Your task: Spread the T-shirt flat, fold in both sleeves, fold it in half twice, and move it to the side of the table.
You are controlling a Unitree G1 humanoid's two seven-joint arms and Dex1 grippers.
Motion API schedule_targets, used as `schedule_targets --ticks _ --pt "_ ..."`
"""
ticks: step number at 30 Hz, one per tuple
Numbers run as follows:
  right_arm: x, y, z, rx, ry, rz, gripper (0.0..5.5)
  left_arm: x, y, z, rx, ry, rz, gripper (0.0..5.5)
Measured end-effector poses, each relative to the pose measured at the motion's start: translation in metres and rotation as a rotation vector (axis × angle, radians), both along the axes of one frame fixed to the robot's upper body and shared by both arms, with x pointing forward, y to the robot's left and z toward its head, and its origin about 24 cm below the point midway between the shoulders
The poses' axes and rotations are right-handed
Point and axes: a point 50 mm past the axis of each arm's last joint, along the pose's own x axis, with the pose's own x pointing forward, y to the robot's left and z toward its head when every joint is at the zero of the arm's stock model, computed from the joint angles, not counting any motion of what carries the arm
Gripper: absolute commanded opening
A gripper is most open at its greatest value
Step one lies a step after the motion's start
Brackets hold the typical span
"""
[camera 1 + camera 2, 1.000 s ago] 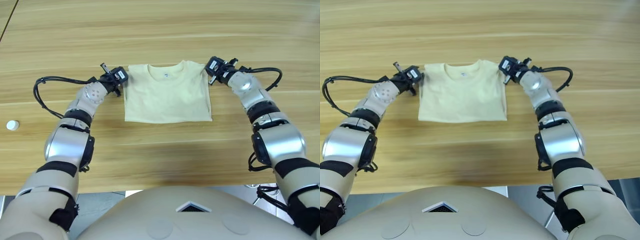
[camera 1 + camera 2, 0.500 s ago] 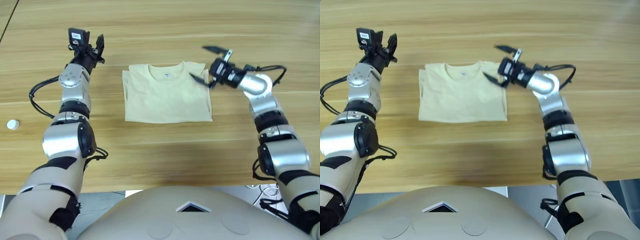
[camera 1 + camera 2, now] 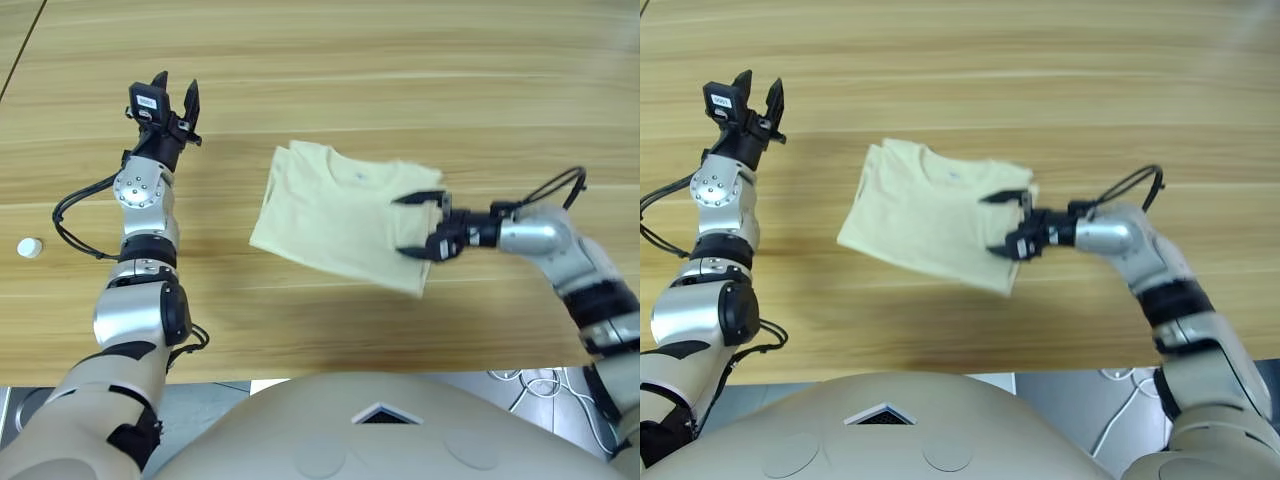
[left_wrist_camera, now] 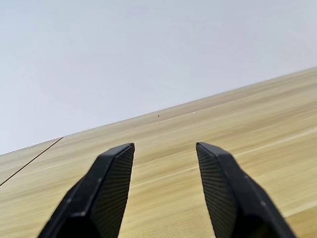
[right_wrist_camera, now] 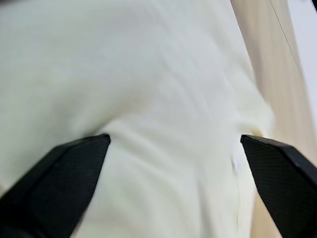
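Observation:
The pale yellow folded T-shirt (image 3: 335, 215) lies askew on the wooden table (image 3: 400, 60), collar toward the far side. My right gripper (image 3: 415, 224) is open over the shirt's right edge, one finger toward the collar end and one near the front corner. In the right wrist view its fingertips (image 5: 79, 163) spread wide just above the cloth (image 5: 168, 74). My left gripper (image 3: 172, 92) is open, held up well off the shirt's far left. In the left wrist view its fingers (image 4: 114, 183) point at bare table and a pale wall.
A small white cap (image 3: 29, 247) lies near the table's left side. Black cables (image 3: 75, 215) loop beside my left arm and another (image 3: 560, 185) beside my right. The table's front edge (image 3: 300, 375) runs close below the shirt.
Both grippers let go of the shirt's far corners. The left arm swung up to the far left. The right gripper came round to the shirt's near right edge, and the shirt turned askew.

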Motion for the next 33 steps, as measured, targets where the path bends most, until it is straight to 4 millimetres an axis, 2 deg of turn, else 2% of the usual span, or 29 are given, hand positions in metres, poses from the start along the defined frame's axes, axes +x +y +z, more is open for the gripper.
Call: schedule_targets --ticks 1,3,4,6,8,9,11,15,17,18,21,24,29,33 --pt "-0.021 0.008 0.008 0.072 0.061 0.082 4.89 0.000 -0.001 0.001 0.002 -0.007 -0.001 2.32" --pt "-0.043 0.018 0.034 0.223 0.116 0.201 4.89 0.000 -0.002 0.001 0.010 -0.008 -0.006 2.32" --pt "-0.051 0.021 0.052 0.314 0.135 0.263 4.89 -0.001 -0.003 0.000 0.027 -0.005 -0.014 2.32" --pt "-0.051 0.025 0.063 0.405 0.167 0.269 4.89 -0.004 -0.003 -0.003 0.036 -0.004 -0.013 2.32" --pt "-0.030 0.035 0.061 0.439 0.158 0.190 4.89 -0.005 -0.003 -0.002 0.042 -0.016 -0.013 2.32" --pt "-0.005 0.047 0.057 0.446 0.117 0.100 4.89 -0.005 -0.005 0.000 0.048 -0.027 -0.021 2.32" --pt "0.017 0.062 0.055 0.448 0.066 0.027 4.89 -0.005 -0.006 0.001 0.050 -0.040 -0.021 2.32" --pt "0.070 0.119 0.037 0.399 -0.060 -0.170 4.89 -0.006 -0.011 0.002 0.056 -0.062 -0.031 2.32" --pt "0.085 0.143 0.028 0.348 -0.112 -0.201 4.89 -0.007 -0.013 0.002 0.072 -0.066 -0.033 2.32" --pt "0.090 0.150 0.015 0.286 -0.128 -0.219 4.89 -0.007 -0.013 0.003 0.074 -0.071 -0.032 2.32" --pt "0.100 0.156 -0.020 0.139 -0.163 -0.276 4.89 -0.007 -0.015 0.005 0.078 -0.084 -0.029 2.32" --pt "0.114 0.167 -0.024 0.091 -0.227 -0.301 4.89 -0.006 -0.020 0.008 0.086 -0.104 -0.044 2.32" --pt "0.118 0.170 -0.029 0.066 -0.243 -0.316 4.89 -0.006 -0.021 0.011 0.097 -0.117 -0.044 2.32" --pt "0.128 0.171 -0.029 0.072 -0.245 -0.448 4.89 -0.006 -0.024 0.010 0.091 -0.118 -0.045 2.32"
